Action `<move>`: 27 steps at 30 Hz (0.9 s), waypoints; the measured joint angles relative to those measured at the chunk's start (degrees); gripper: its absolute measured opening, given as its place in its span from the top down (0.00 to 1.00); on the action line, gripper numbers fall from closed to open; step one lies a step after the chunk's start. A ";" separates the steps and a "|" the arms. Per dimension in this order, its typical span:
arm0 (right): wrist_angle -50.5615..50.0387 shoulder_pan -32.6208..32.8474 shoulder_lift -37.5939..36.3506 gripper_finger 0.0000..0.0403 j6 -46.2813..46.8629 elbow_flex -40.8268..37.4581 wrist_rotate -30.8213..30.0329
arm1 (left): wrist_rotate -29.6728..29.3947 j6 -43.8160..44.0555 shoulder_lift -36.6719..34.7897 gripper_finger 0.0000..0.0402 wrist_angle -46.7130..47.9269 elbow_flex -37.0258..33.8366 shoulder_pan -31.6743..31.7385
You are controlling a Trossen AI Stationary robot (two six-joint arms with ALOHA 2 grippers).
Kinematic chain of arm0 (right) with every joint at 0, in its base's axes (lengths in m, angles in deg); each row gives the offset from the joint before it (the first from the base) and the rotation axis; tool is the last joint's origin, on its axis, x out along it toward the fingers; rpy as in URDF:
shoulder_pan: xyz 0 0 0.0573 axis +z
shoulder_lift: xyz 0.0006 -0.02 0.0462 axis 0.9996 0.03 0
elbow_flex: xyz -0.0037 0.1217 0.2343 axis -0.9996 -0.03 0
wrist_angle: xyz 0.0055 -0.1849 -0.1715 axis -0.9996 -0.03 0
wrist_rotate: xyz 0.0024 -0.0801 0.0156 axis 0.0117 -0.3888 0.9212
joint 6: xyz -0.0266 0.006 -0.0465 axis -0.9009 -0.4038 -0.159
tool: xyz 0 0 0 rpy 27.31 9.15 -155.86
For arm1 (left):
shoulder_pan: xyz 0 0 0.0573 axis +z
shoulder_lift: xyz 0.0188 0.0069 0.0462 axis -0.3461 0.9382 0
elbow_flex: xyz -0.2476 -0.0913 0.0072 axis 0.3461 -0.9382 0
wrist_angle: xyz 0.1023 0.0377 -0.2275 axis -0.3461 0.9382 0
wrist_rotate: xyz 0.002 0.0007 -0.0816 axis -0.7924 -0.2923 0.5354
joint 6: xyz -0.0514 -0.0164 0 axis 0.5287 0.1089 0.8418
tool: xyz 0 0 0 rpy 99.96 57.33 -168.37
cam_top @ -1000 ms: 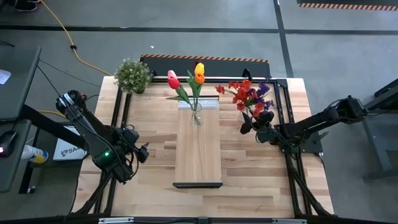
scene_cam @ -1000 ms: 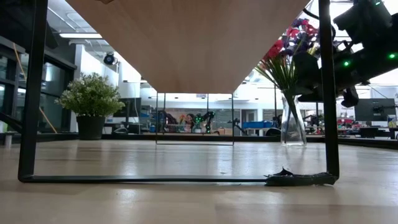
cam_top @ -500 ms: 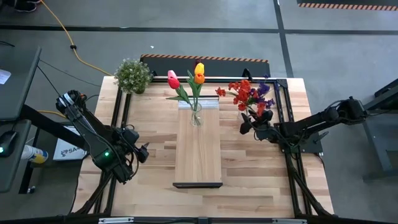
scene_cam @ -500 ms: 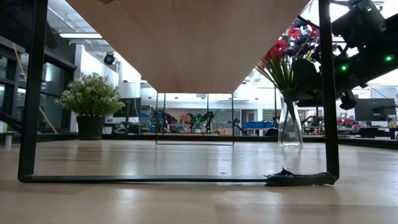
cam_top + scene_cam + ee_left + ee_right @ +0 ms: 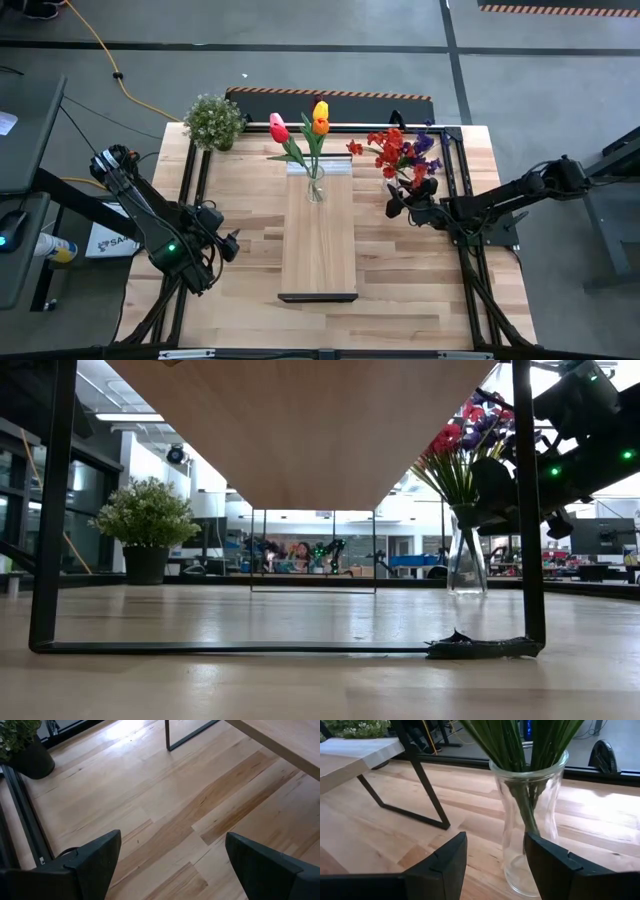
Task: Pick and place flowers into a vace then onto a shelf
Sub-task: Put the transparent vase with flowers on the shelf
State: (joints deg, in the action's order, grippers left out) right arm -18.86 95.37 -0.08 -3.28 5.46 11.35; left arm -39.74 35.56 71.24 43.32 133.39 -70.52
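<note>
Far left corner: a bushy potted plant is stood on the table, well apart from both arms.
Near left: the left gripper is held over bare tabletop, left of the shelf; its fingers are spread wide and nothing is held between them.
Centre: the shelf, a long light-wood plank, is laid from near to far down the middle of the table, raised on black legs as seen in the low view. A black bracket is seen at its near end and a pale strip at its far end.
Centre, far end of the shelf: a glass centre vase is stood upright on the plank just near of the pale strip. The pink, yellow and orange tulips are carried in it, with green leaves spread to the left.
Right of the shelf: the right vase, clear glass, is kept upright beside the plank and apart from it. The red and purple sprays are placed in it, their green stems bunched in the neck.
Right gripper: the right gripper is held part open just in front of the right vase, not gripping it. The base of the vase is rested on the table.
Far right: the right arm is stretched in from the table's right edge.
</note>
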 joint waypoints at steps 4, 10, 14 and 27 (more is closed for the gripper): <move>0.12 0.00 0.00 0.53 0.04 0.00 0.45 | 0.00 -0.02 0.00 0.02 -0.17 0.00 -0.01; 0.46 0.02 0.00 0.53 -0.26 0.00 5.84 | -0.09 -0.01 0.00 0.03 -0.16 0.00 -0.01; 0.44 0.02 0.00 0.53 -0.26 0.00 10.00 | -0.13 1.66 0.02 0.02 -0.39 0.00 -0.01; -0.12 0.02 0.00 0.53 -0.57 0.00 10.83 | -0.04 4.48 0.02 0.03 -0.42 0.00 0.01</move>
State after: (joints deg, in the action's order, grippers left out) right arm -18.98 95.40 -0.08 -3.85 5.46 22.18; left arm -39.79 40.04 71.27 42.91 133.39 -70.51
